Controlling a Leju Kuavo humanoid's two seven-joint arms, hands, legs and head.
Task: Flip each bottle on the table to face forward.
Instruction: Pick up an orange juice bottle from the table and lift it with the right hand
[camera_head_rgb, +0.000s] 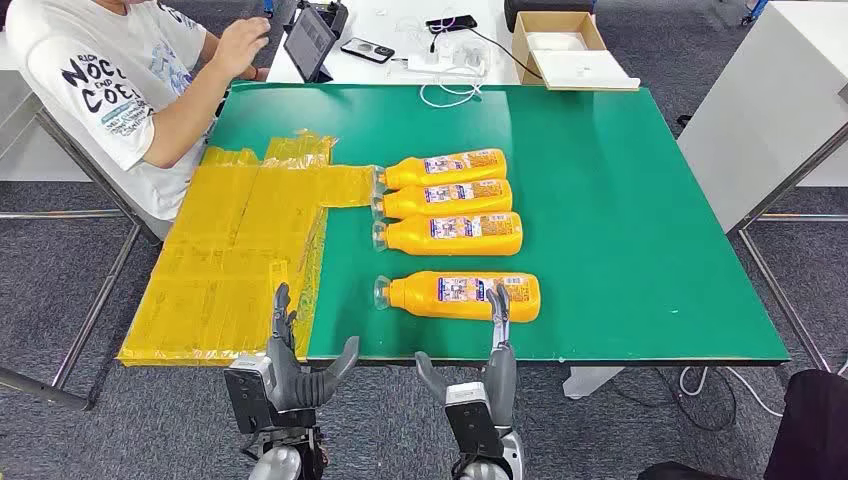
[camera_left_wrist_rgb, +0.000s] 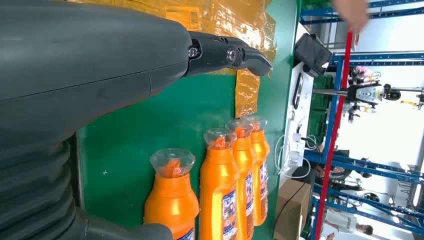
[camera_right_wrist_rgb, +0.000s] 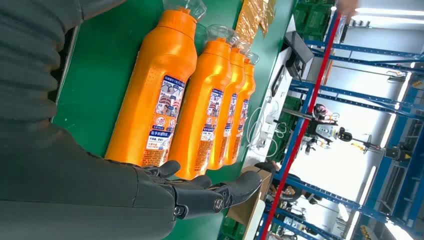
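Note:
Several orange bottles with clear caps lie on their sides on the green table, caps to the left and labels up. Three lie close together in a row: the farthest, the middle and the third. A fourth bottle lies apart, nearest the front edge. My right hand is open at the front edge, its fingertips over the near bottle's side; the right wrist view shows that bottle beside the fingers. My left hand is open at the front edge, left of the bottles, holding nothing.
Yellow taped sheeting covers the table's left part. A person sits at the far left corner. Behind the green table are a tablet, a phone, cables and an open cardboard box.

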